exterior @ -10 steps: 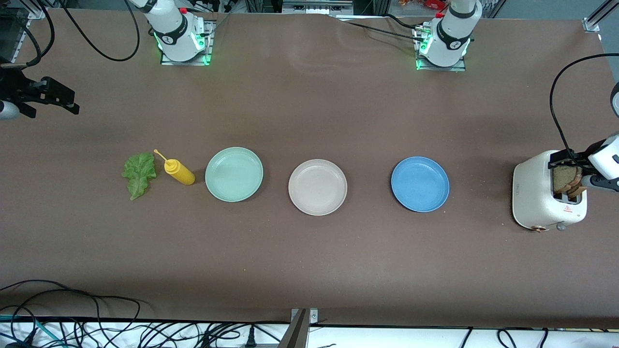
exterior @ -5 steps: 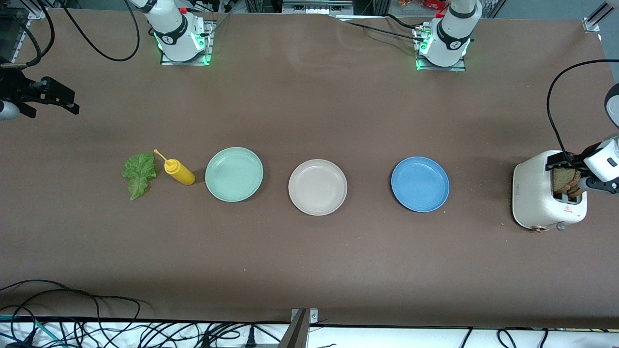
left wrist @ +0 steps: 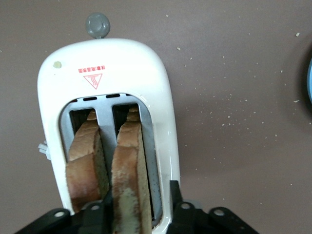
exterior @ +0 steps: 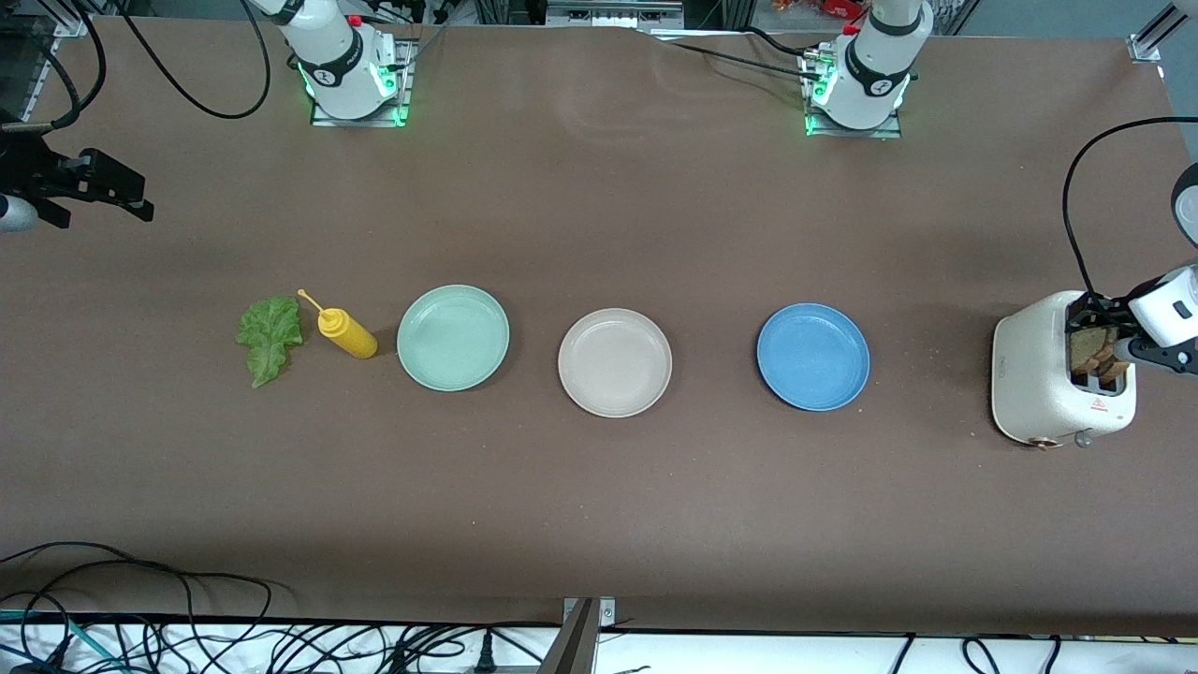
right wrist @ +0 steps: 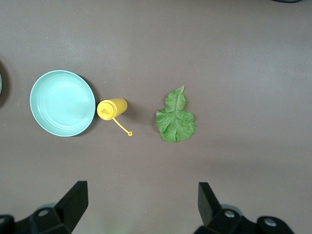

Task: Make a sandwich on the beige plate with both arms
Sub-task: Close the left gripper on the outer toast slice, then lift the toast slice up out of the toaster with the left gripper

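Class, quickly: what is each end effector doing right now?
Left end effector: closing around a brown bread slice in the white toaster.
Right end effector: open, empty, over the table.

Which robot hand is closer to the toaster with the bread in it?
The left one. The left end effector is right at the toaster, its fingers around a bread slice in a slot. The right end effector waits at the table's right-arm end, above the lettuce leaf.

Matt beige plate (exterior: 615, 362); glossy white toaster (exterior: 1039, 379); rough, porous bread slices (left wrist: 127, 175).
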Tool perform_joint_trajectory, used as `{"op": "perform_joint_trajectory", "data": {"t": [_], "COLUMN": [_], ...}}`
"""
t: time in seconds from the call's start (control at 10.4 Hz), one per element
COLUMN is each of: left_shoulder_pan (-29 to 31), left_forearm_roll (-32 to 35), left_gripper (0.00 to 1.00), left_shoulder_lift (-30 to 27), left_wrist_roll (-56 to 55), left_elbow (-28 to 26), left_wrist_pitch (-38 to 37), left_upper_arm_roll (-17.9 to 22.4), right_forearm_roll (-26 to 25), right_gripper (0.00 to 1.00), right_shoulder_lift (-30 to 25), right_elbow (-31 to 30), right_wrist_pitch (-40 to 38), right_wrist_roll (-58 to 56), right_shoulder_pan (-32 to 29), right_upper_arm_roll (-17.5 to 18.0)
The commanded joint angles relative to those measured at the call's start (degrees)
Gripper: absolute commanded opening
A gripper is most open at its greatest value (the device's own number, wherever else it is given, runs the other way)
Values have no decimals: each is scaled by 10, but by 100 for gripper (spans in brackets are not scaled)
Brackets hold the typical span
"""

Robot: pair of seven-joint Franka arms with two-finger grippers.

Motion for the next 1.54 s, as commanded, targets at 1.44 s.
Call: {"op": "perform_joint_trajectory", "data": {"t": [1.44], "left_shoulder_pan": [-94], "left_forearm_roll": [3], "left_gripper": [0], "left_shoulder_lift": [5], "left_wrist_roll": [21], "left_elbow": [202], "left_wrist_pitch": [-216], "left_upper_arm_roll": [-11], "right_forearm_roll": [3], "right_gripper": [100], "right_shoulder_lift": [42], "right_elbow": [1], "right_wrist_pitch": [92], "right_wrist_roll": [-2], "right_shoulder_pan": [-14], "right_upper_arm_roll": [-17]}}
